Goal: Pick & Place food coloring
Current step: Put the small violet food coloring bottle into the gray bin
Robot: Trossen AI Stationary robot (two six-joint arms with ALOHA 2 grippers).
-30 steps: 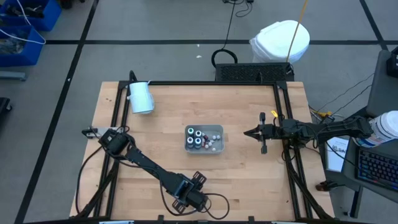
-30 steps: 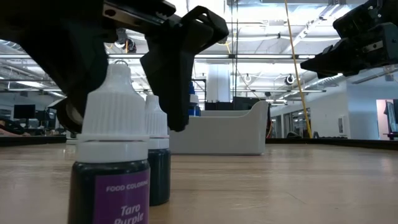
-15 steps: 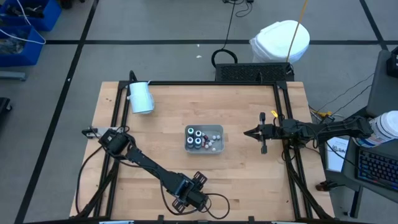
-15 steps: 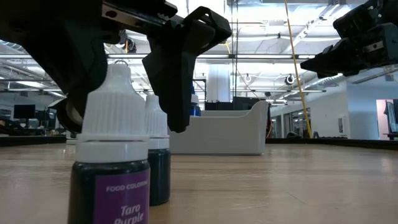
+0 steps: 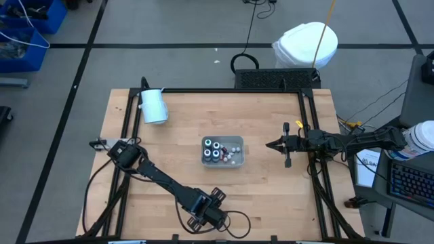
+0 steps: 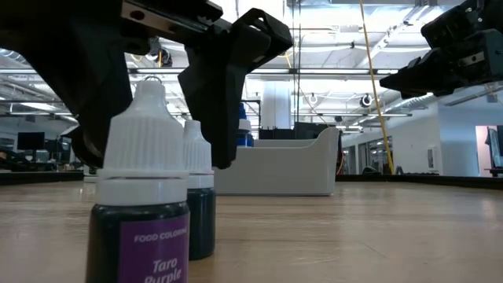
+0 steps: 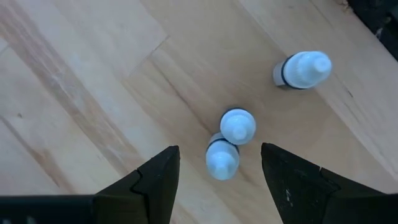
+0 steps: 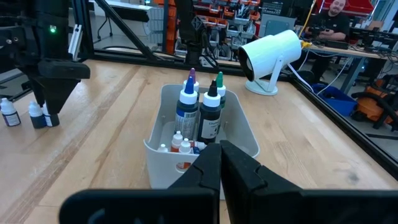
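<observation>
You had the left gripper (image 7: 214, 180) hanging over the near edge of the pale wooden table (image 5: 271, 196), its dark fingers (image 7: 155, 180) spread wide and holding nothing, pointed straight down at three small dark food-colouring bottles with white ribbed caps (image 7: 229, 142). Two of them stood touching, directly between the fingers; the third (image 7: 301, 68) stood a little apart. In the low view the nearest bottle (image 6: 143, 196) carried a purple label. All three stood upright, long axes vertical and nozzle tips up, so a closing grip would probably have met the caps from the sides. I judged you were lined up for a pick, though with the pair touching the fingers might have caught both.

Farther in, at the table's middle, the pale grey rectangular tray (image 8: 245, 134) held taller upright bottles (image 8: 188, 109) and tiny white-capped ones (image 8: 177, 142) on its floor.

Beyond it, your right gripper (image 8: 221, 165) waited above the table's right side, jaws pressed shut and empty, aimed toward the tray. The white cylinder (image 5: 153, 106) lay at the far left corner.
</observation>
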